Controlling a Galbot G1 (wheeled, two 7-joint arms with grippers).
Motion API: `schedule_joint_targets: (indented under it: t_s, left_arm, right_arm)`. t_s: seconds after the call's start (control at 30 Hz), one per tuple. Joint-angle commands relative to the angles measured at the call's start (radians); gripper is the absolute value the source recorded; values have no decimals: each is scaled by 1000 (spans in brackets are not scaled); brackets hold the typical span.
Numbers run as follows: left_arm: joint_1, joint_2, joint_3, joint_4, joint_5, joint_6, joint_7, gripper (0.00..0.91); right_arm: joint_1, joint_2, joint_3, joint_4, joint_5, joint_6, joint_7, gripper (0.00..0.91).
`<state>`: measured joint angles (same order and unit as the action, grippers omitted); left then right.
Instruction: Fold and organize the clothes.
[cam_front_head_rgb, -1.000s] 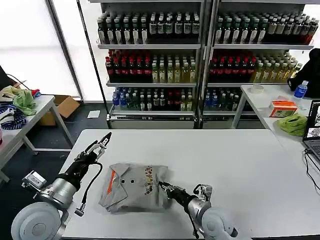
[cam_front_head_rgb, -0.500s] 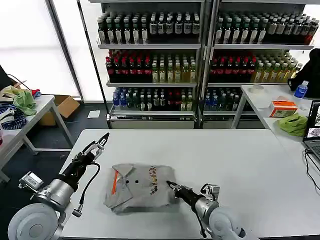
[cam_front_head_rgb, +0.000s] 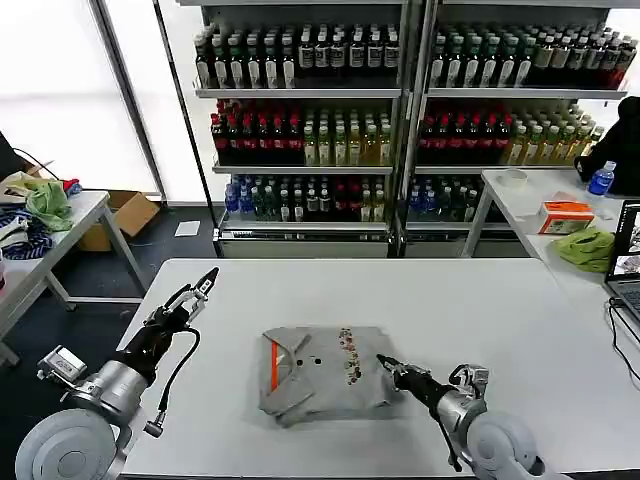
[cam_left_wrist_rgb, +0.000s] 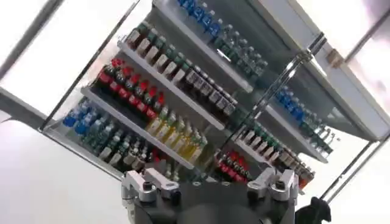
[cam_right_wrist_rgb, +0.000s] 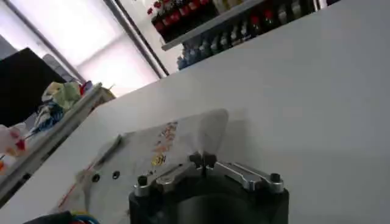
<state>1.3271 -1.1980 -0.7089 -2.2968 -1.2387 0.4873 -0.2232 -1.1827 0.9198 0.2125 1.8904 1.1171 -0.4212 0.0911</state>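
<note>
Right gripper (cam_right_wrist_rgb: 203, 159), fingertips pinched together, touches the folded shirt's (cam_front_head_rgb: 325, 372) edge; left gripper (cam_front_head_rgb: 208, 278) hovers, wide open.

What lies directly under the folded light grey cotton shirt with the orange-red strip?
The folded light grey cotton shirt lies flat on the white table, with bare tabletop showing all around it. Whether anything is tucked beneath or inside its folds cannot be seen.

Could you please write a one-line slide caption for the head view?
Right gripper shut on folded shirt on white table; left gripper hovers aside.
</note>
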Motion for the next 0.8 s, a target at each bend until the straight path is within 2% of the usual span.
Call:
schedule_joint_targets:
  t_s: [0.03,0.1,0.2,0.3,0.4,0.47,0.53,0.73,0.8]
  left_arm:
    - [13,1,-10,-7,-3,0,0,907]
    - [17,3,-12,-10,-3,0,0,907]
    - [24,6,-18,-19,-3,1,-1,907]
    - [32,6,-24,-27,-3,0,0,907]
    - [38,6,-25,-33,-4,0,0,907]
    - [40,5,-22,-35,-2,0,1,907]
    - [43,2,-17,-36,0,0,1,907]
    - [81,-8,-21,-35,18,-3,20,907]
    - [96,-14,-22,-37,25,-6,29,907]
  right_arm:
    - [-33,-61,76,1,-59,-4,-8,907]
    - [-41,-61,83,12,-75,-8,-8,907]
    - [-69,-54,124,53,-122,6,23,907]
    - [-105,-39,191,108,-226,14,34,907]
    - [-147,-28,215,174,-352,87,10,907]
    - [-140,-12,174,208,-414,124,-2,907]
    - [-97,24,114,207,-518,139,8,907]
    - [44,123,-125,140,-762,44,88,907]
    - [69,158,-202,113,-754,19,124,907]
